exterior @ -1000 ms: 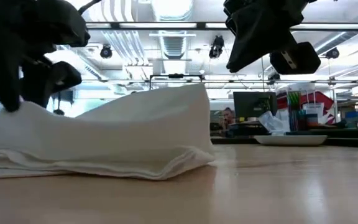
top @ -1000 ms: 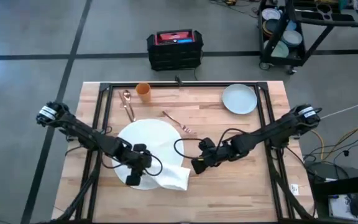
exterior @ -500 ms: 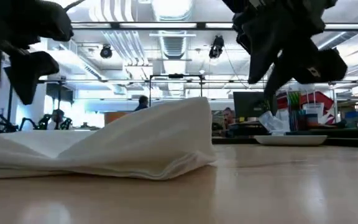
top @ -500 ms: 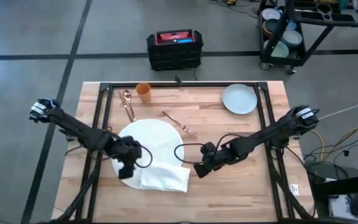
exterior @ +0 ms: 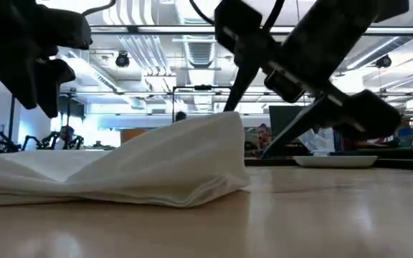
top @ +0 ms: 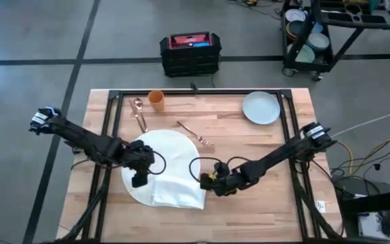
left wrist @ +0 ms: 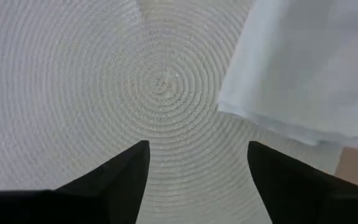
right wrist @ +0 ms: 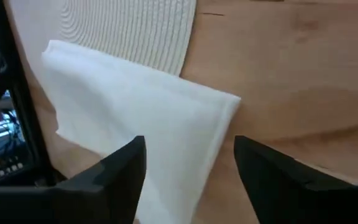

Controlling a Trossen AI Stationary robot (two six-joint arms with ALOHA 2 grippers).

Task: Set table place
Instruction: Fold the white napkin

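1. High view: nearest the front edge of the bench (top: 249, 210), at about 6 o'clock of its top, a folded white napkin (top: 180, 192) lies over the near rim of the round white mat (top: 164, 150), one corner hanging past the mat onto the bare wood
2. The right tool (top: 209, 181) sits just beside the napkin's 3 o'clock edge, low over the bench; in the right wrist view its two dark fingers (right wrist: 114, 168) stand spread apart with the napkin's corner in the space ahead of them, and they hold nothing
3. The left tool (top: 139, 177) is over the mat at the mat's 8 o'clock side, close to the napkin's 9 o'clock edge; in the left wrist view its fingers (left wrist: 126, 171) are parted wide above the mat's woven rings, holding nothing
4. The mat itself lies a little toward 9 o'clock of the bench's middle
5. Beyond the mat, at 12 to 1 o'clock of it, a copper-coloured fork (top: 195, 132) lies slantwise on the wood
6. At 11 o'clock of the mat lies a copper-coloured spoon (top: 139, 114); an orange cup (top: 156, 99) stands just beside it near the far rail
7. Farthest off, toward the bench's 1 o'clock corner, a pale grey-green plate (top: 261, 107) rests well apart from the mat
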